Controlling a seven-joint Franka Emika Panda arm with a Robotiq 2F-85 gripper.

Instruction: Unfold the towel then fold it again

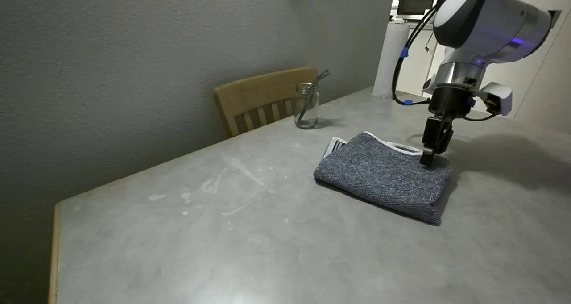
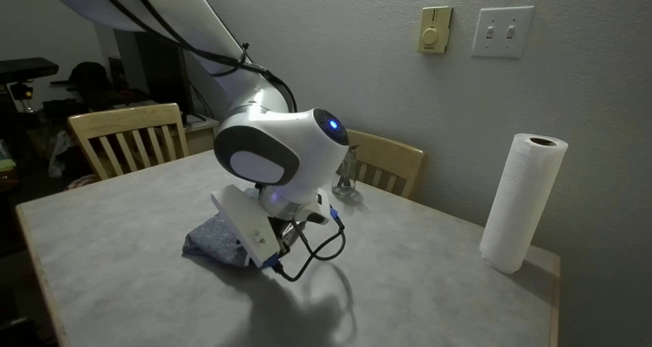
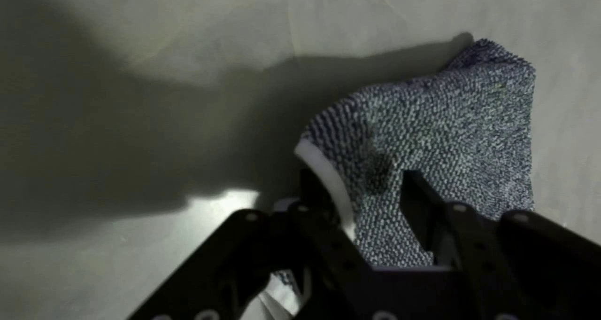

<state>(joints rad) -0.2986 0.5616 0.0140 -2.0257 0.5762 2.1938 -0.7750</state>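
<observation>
In the wrist view we see the gripper [image 3: 362, 181] at the bottom with its fingers spread apart, the pale-trimmed edge of the towel [image 3: 455, 141] running between them. One finger [image 3: 310, 188] lies along the outer side of that trim, the other over the grey-blue cloth; whether either touches it we cannot tell. In an exterior view we find the towel folded into a thick pad on the grey table [image 1: 178, 246], a striped corner showing at its back, with the gripper pointing down at the edge nearest the arm [image 1: 495, 27]. Beyond the towel stand a glass jar [image 1: 307, 110] with dark straws [image 1: 322, 76] leaning in it, a wooden chair [image 1: 267, 87] and a paper towel roll [image 1: 387, 67]. In an exterior view that takes in a dial control [image 2: 434, 29] and a switch plate [image 2: 503, 31] on the wall [image 2: 356, 56], the arm hides much of the towel, and the fingertips we cannot make out.
</observation>
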